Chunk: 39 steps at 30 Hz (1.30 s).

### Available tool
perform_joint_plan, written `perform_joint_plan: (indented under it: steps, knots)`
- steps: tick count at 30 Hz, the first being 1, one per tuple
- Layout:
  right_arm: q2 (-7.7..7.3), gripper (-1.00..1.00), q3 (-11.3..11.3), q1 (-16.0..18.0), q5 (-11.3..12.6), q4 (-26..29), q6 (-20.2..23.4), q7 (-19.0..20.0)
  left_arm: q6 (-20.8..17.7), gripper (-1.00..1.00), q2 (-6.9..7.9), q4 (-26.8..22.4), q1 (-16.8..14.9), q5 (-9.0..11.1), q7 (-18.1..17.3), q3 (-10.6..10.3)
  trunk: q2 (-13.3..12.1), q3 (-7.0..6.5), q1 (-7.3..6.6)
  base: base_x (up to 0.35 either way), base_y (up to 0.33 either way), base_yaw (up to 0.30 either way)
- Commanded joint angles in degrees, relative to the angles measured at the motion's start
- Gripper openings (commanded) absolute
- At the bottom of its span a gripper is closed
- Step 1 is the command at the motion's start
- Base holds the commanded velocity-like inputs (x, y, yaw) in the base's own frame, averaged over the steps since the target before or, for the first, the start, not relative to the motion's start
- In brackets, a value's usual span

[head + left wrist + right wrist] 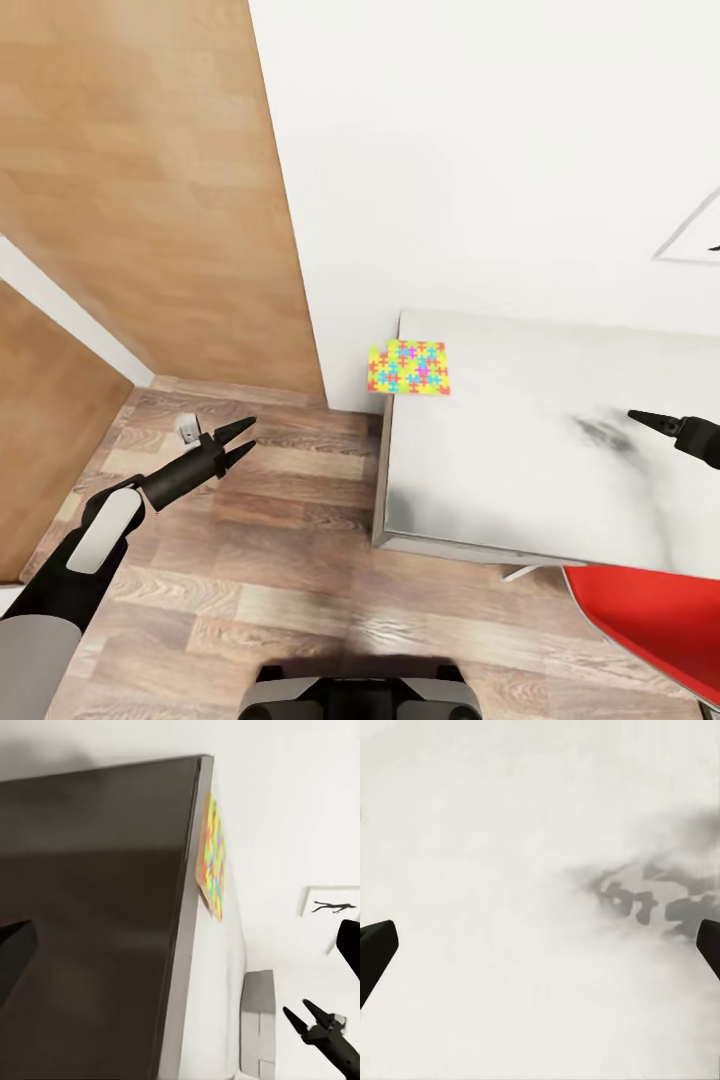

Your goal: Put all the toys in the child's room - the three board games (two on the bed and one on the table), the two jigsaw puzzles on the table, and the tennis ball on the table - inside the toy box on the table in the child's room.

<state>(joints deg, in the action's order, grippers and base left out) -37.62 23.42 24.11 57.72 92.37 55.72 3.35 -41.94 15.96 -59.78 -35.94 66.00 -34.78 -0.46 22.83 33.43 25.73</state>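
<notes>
Jigsaw puzzle [408, 367] is lying mid-frame, overhanging the bench [540, 440] corner. Left claw [240, 440] is hovering released at lower left. Right claw [640, 416] is reaching in at right, its state unclear.

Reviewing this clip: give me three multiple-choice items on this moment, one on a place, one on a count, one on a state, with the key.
1. Where does the jigsaw puzzle lie?
A. table's far-left corner, overhanging
B. on the floor
C. on the red chair

2. How many jigsaw puzzles are in the head view?
A. three
B. one
C. none

3. The left gripper is:
A. shut on the puzzle
B. open over the wood floor
C. resting on the table

Key: A, its edge juts past the corner; B, a single patterned square; B, fingers spread and empty.
</notes>
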Motion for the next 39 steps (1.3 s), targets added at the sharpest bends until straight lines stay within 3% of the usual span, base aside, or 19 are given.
perform_joint_plan:
  steps: [1, 18, 39]
  knots:
    - [0.0, 1.0, 0.1, 0.1, -0.3, 0.0, 0.3, 0.4, -0.2, 1.0, 0.03, 0.0, 0.0, 0.3, 0.0, -0.1, 0.1, 0.07, 0.05, 0.234, 0.078, -0.057]
    - [0.0, 1.0, 0.1, 0.1, -0.3, 0.0, 0.4, 0.6, 0.5, 1.0, -0.03, 1.6, -0.1, 0.3, 0.4, -0.2, 0.1, 0.07, 0.05, 0.278, 0.045, -0.017]
    - [-0.06, 1.0, 0.1, 0.1, -0.3, 0.1, 0.4, 0.6, 0.8, 1.0, -0.16, 2.6, -0.5, -2.7, 0.8, 0.0, 0.1, 0.07, 0.05, 0.043, 0.007, -0.001]
